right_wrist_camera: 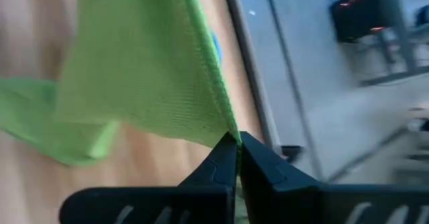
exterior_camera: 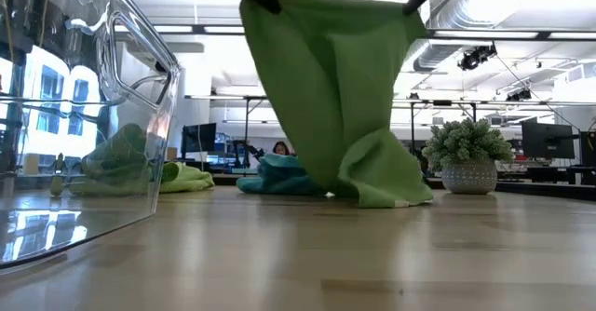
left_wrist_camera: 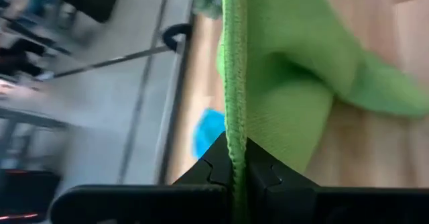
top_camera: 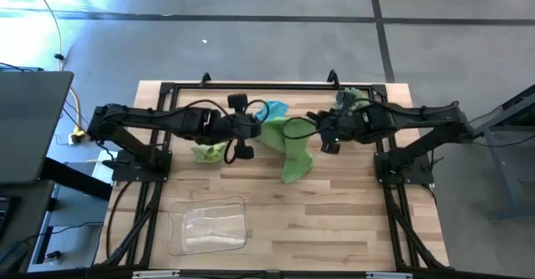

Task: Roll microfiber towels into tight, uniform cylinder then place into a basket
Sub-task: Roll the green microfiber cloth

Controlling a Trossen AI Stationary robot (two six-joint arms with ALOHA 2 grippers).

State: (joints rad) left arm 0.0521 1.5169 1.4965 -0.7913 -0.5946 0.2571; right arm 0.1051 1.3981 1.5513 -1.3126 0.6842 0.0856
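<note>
A lime green microfiber towel (exterior_camera: 326, 78) hangs spread between my two grippers, with only its lower end (exterior_camera: 382, 185) on the table. My left gripper (left_wrist_camera: 238, 160) is shut on one upper corner and my right gripper (right_wrist_camera: 236, 150) on the other. In the high view the left gripper (top_camera: 255, 130) and the right gripper (top_camera: 320, 134) stand over the table's middle. A second lime green towel (top_camera: 209, 152) lies crumpled on the table to the left. A teal towel (top_camera: 274, 109) lies crumpled toward the far edge. The clear basket (top_camera: 207, 226) stands near the front left. My left gripper pinches the towel's stitched edge (left_wrist_camera: 234, 133) between its two shut fingers, slanting down from the table's left. The edge runs away from the fingertips, drawn straight. The cloth hangs below the fingers. My right gripper pinches the towel's upper corner (right_wrist_camera: 226, 131) between its two shut fingers, slanting down from the table's right. The hem runs straight from the fingertips. The cloth hangs below, with its lower end on the table.
A spiky grey-green ball in a pale pot (exterior_camera: 466, 157) stands at the table's far right (top_camera: 351, 98). Bare wood lies in front of the hanging towel and to the right of the basket. A laptop (top_camera: 29, 124) sits off the table's left side.
</note>
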